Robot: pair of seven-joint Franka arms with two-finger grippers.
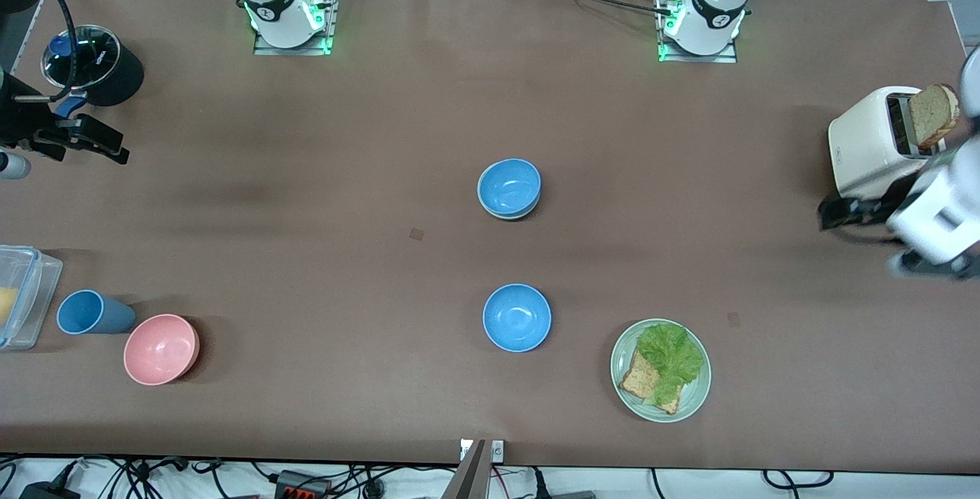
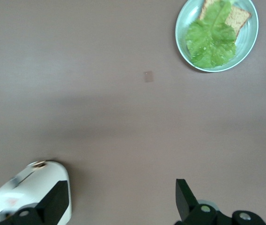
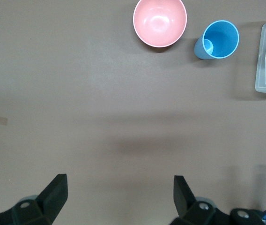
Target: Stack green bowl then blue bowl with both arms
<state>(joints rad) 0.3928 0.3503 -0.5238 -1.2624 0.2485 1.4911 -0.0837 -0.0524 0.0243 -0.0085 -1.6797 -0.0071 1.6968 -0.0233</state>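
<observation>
A sky-blue bowl (image 1: 509, 185) sits nested in the pale green bowl (image 1: 506, 216) at the table's middle; only the green bowl's rim shows below it. A second blue bowl (image 1: 517, 317) stands alone, nearer to the front camera. My left gripper (image 1: 836, 214) is open and empty over the table beside the toaster at the left arm's end; its wrist view shows the spread gripper (image 2: 121, 201) over bare table. My right gripper (image 1: 99, 141) is open and empty at the right arm's end; its wrist view shows the gripper (image 3: 119, 194) over bare table.
A white toaster (image 1: 873, 139) holds a bread slice (image 1: 934, 112). A green plate (image 1: 693, 399) carries lettuce and bread. A pink bowl (image 1: 161, 348), a blue cup (image 1: 88, 312) and a clear container (image 1: 27, 296) stand at the right arm's end, with a black lidded pot (image 1: 96, 64).
</observation>
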